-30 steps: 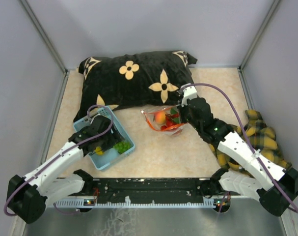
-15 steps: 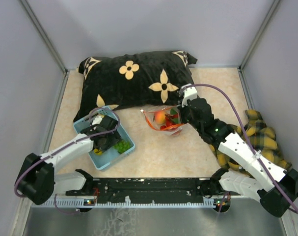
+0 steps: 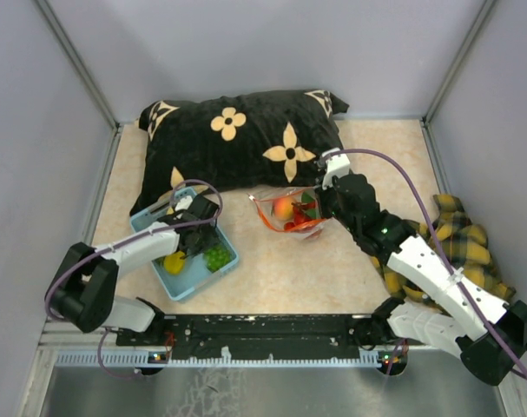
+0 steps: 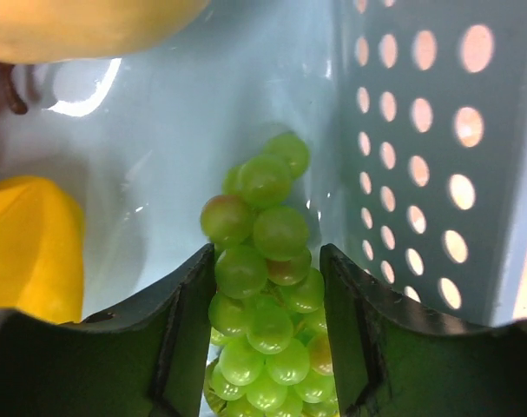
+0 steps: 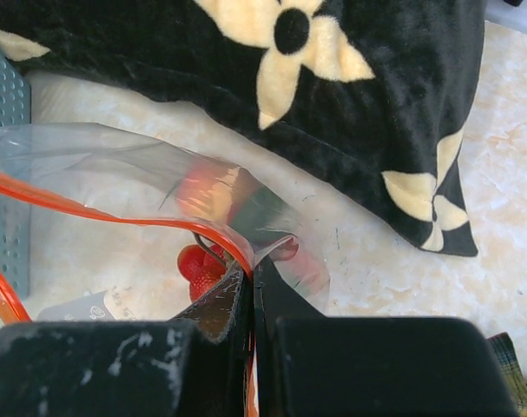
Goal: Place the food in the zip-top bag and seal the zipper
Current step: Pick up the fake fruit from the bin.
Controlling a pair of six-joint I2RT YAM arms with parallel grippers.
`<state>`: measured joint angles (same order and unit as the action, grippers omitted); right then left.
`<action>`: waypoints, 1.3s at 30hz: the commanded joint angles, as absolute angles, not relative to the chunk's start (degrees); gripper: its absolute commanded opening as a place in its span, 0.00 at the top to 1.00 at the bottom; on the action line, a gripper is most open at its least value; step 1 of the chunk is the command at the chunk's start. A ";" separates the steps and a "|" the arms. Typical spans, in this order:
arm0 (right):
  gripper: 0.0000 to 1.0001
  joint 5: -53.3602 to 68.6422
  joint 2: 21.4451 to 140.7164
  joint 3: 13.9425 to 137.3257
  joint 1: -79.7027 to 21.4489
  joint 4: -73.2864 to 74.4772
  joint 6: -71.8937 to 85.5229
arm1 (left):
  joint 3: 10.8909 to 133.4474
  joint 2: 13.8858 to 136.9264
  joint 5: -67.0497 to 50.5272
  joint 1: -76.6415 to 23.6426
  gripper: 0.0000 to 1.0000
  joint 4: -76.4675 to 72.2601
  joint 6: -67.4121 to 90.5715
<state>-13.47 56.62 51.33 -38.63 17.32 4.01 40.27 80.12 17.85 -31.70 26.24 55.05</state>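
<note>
While the zip-top bag [image 5: 89, 161] holds a peach [image 3: 283, 208], the basket [image 4: 419, 130] holds grapes [image 4: 265, 236].

black flowered pillow [image 3: 246, 143] at back; light blue basket [image 3: 213, 276] front-left; yellow plaid cloth [image 3: 471, 234] right

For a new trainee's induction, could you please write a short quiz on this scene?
1. True or false: the left hand straddles the green toy grape bunch in the light blue perforated plastic basket.
2. The right hand pinches: A) black flowered pillow; B) clear zip-top plastic bag with red strip; C) plaid cloth.
3. Fill in: the orange-pink toy peach lies inside the ___.
Key: 1 true; 2 B; 3 bag.
</note>
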 commanded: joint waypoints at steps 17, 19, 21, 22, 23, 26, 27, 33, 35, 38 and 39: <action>1.00 -13.83 54.88 51.83 -39.27 14.29 3.60 | 32.54 58.94 15.78 -31.42 0.98 16.19 45.68; 1.00 -13.98 54.99 51.98 -39.22 14.60 3.59 | 32.26 55.87 15.32 -31.38 1.00 15.26 44.41; 1.00 -14.06 54.92 51.91 -39.20 14.59 3.59 | 32.26 53.31 14.65 -31.38 1.00 14.67 43.21; 1.00 -14.07 54.93 51.86 -39.20 14.55 3.59 | 32.33 52.06 14.32 -31.38 1.00 14.41 42.61; 1.00 -14.09 54.98 51.85 -39.20 14.50 3.66 | 32.42 50.85 13.89 -31.38 1.00 14.08 41.95; 1.00 -14.46 55.24 52.34 -39.20 14.87 3.58 | 32.56 46.19 12.17 -31.39 1.00 12.40 38.83; 1.00 -14.68 55.44 52.59 -39.24 15.08 3.56 | 32.72 44.63 11.53 -31.38 1.00 11.93 38.16; 1.00 -15.36 56.51 53.51 -39.20 15.76 3.56 | 33.86 38.37 3.08 -31.42 1.00 5.65 35.36; 1.00 -15.31 56.83 53.76 -39.20 16.26 3.61 | 33.71 37.56 -2.01 -31.49 1.00 0.91 33.74; 1.00 -15.36 56.87 53.82 -39.24 16.43 3.87 | 32.82 37.14 -9.23 -32.37 1.00 -8.03 30.96; 1.00 -15.43 56.87 53.95 -39.25 16.48 3.88 | 32.71 37.28 -10.60 -32.87 1.00 -10.61 29.67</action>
<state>-14.00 57.08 51.31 -38.63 18.22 4.03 32.62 38.06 0.21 -31.83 3.81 34.94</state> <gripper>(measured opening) 0.008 0.159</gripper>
